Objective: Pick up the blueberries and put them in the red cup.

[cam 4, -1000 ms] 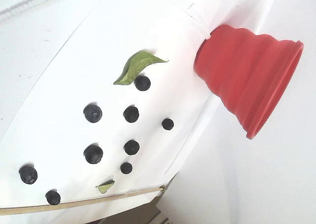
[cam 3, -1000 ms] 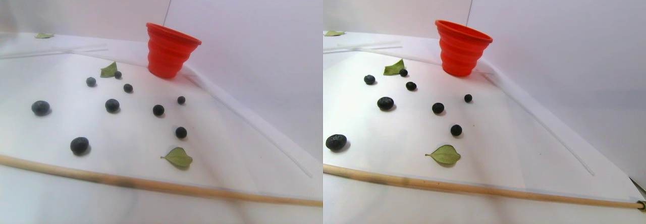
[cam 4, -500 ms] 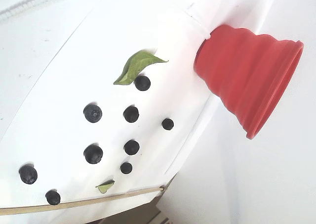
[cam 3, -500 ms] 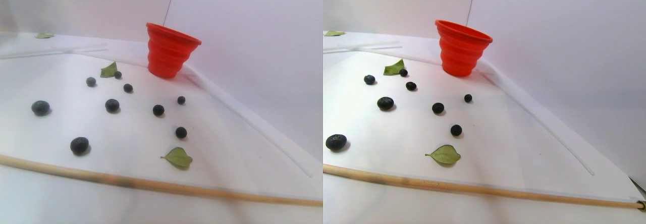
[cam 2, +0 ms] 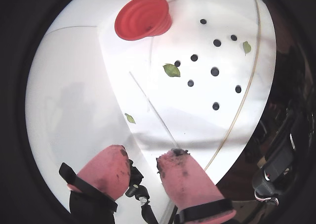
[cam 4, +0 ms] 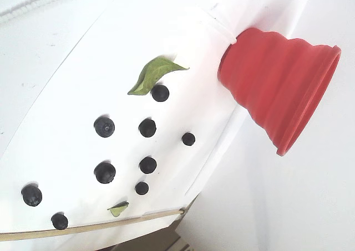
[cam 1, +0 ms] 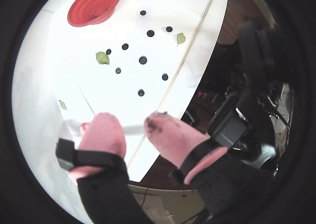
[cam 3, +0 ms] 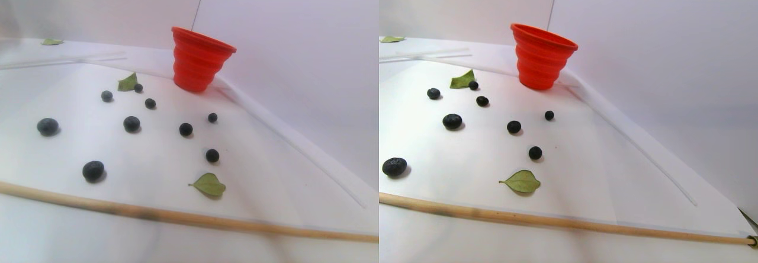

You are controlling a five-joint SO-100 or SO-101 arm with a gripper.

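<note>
progress: none yet | blueberries point(cam 4: 147, 127) all loose on counter point(cam 3: 284, 174) beside red cup point(cam 4: 277, 90) | cup looks empty | end effector point(cam 2: 143, 167) spread apart, grasping nothing, well short of cup

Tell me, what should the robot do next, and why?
Probably lower toward the nearest small dark round blueberry. The gripper hangs open and empty above the white sheet's near edge, its pink fingers apart, while the berries all lie outside the ribbed red cup.
</note>
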